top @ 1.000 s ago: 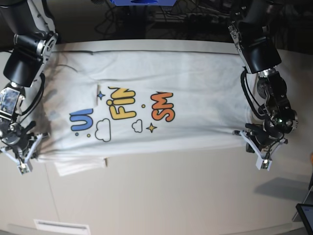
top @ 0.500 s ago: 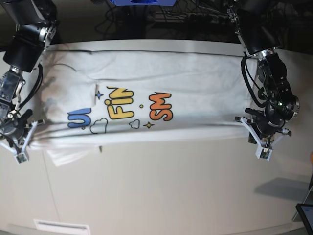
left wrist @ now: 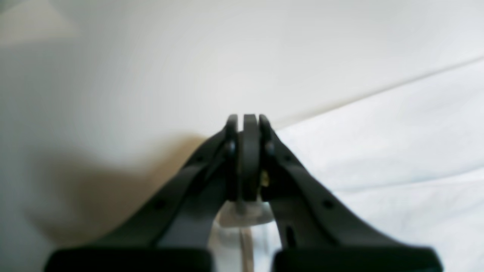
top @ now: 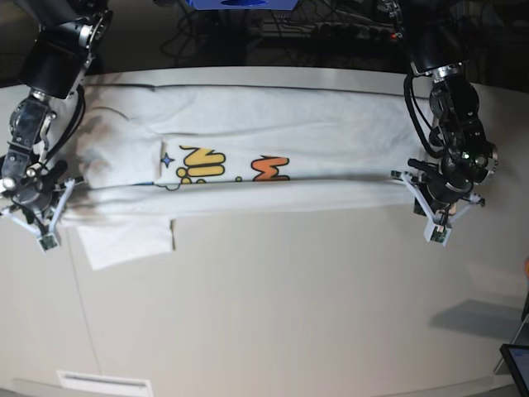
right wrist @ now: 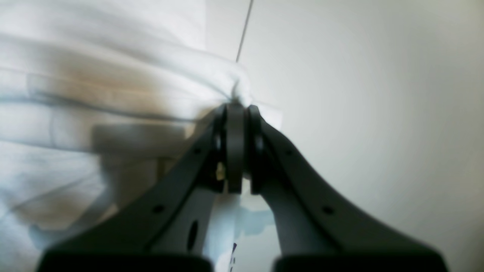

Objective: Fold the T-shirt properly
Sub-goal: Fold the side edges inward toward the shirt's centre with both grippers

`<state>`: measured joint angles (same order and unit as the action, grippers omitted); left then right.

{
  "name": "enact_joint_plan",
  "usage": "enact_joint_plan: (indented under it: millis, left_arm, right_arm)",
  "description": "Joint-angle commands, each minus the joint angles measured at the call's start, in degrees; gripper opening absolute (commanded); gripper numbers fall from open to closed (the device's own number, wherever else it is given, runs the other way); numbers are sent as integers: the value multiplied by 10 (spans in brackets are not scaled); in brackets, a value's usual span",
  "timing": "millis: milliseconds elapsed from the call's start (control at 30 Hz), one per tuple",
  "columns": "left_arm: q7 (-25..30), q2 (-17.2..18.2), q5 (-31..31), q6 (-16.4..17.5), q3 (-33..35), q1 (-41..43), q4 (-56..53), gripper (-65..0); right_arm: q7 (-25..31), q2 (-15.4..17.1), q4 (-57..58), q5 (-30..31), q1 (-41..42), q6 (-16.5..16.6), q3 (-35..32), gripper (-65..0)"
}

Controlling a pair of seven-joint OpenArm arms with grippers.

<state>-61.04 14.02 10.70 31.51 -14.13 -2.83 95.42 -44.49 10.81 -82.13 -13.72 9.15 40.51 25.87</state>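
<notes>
The white T-shirt (top: 248,124) lies spread across the far half of the table. Its near edge is lifted and rolled back over the print, so only the tops of the yellow (top: 202,163) and orange letters (top: 269,168) show. My left gripper (top: 423,201) is shut on the shirt's right edge; the left wrist view shows its tips (left wrist: 244,121) closed with white cloth (left wrist: 242,213) pinched behind them. My right gripper (top: 51,217) is shut on the left edge, with fabric (right wrist: 151,75) bunched at its tips (right wrist: 236,108). One sleeve (top: 124,240) hangs from the lifted edge.
The pale table (top: 273,314) stretches toward the front. A dark screen corner (top: 517,360) sits at the bottom right. A white label (top: 103,383) lies at the front left edge. Dark cables and equipment (top: 314,33) run behind the table's far edge.
Both grippers have moved toward the back of the table, carrying the shirt's near edge over the print. The blue letters, clouds and lower halves of the other letters are now covered.
</notes>
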Motion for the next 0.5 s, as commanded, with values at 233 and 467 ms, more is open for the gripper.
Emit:
enact_joint_plan:
  millis: [233, 467]
  left_arm:
    - [8, 10, -3, -4, -1, 11, 8, -650]
    - [9, 10, -6, -4, 0, 20, 5, -650]
  right_arm:
    - [8, -2, -11, -1, 7, -5, 1, -647]
    - [8, -3, -9, -1, 6, -5, 1, -647]
